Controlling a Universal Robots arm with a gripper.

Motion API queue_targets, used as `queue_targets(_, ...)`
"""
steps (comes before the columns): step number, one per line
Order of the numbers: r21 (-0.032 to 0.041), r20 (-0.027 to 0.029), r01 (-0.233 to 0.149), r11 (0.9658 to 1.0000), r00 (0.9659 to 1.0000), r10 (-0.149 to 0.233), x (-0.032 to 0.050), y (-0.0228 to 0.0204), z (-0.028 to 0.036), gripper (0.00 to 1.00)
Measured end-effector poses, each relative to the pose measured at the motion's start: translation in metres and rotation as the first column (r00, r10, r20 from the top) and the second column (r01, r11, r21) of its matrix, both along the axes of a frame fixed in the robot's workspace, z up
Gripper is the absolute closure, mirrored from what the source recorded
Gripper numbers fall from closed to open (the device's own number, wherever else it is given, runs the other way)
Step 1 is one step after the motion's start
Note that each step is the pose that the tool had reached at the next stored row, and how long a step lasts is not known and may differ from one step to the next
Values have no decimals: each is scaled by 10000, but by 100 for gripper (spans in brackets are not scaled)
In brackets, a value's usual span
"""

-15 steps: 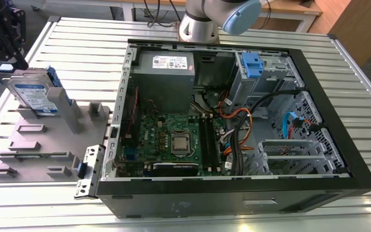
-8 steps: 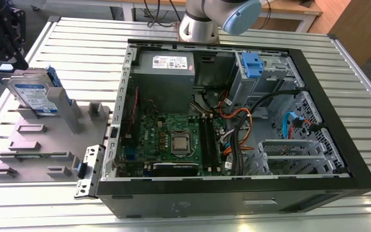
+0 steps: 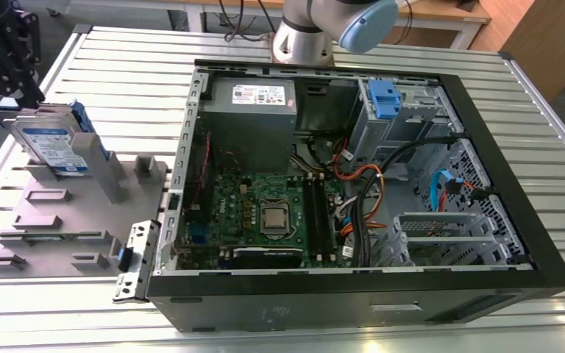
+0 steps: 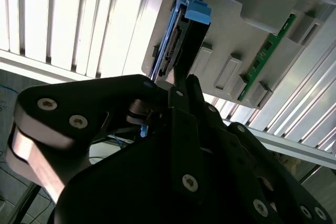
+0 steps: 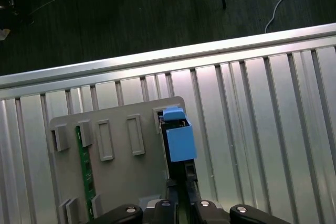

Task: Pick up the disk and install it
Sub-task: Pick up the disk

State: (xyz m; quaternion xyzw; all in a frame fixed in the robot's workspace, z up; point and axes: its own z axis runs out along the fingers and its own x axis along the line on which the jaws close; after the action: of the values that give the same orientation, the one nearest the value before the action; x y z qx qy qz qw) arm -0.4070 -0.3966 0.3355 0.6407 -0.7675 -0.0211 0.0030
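The disk (image 3: 52, 147) stands on edge in a slot of the grey fixture plate (image 3: 57, 235) at the exterior view's left, its white-and-blue label facing the camera. Both wrist views show it edge-on: the blue end tab of the disk (image 5: 179, 137) points away from the camera, and blue rails run along the disk (image 4: 191, 30). My black gripper (image 3: 12, 81) hangs just above and behind the disk's upper far end. In the wrist views the gripper (image 5: 182, 192) (image 4: 176, 95) sits right at the disk's near end, in line with its thin edge.
An open computer case (image 3: 341, 283) lies in the table's middle, holding a motherboard (image 3: 263, 213), a grey power-supply box (image 3: 253, 99) and a blue clip (image 3: 385, 99) in the drive bay. A green memory stick (image 5: 84, 166) stands in the fixture. The arm's base (image 3: 302, 37) is behind the case.
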Motion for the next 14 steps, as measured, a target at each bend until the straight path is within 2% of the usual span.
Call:
queue_targets(1,1,0,-1,10000,10000,1,0,0,0,76)
queue_targets(2,0,0,-1,10000,10000,1,0,0,0,76)
queue_targets(4,0,0,-1,10000,10000,1,0,0,0,65)
queue_targets(7,1,1,-2,10000,10000,2,0,0,0,59)
queue_targets(8,0,1,-2,10000,10000,2,0,0,0,53)
queue_targets(11,0,0,-2,10000,10000,2,0,0,-1,53)
queue_targets(14,1,10,-4,10000,10000,4,0,0,-43,53)
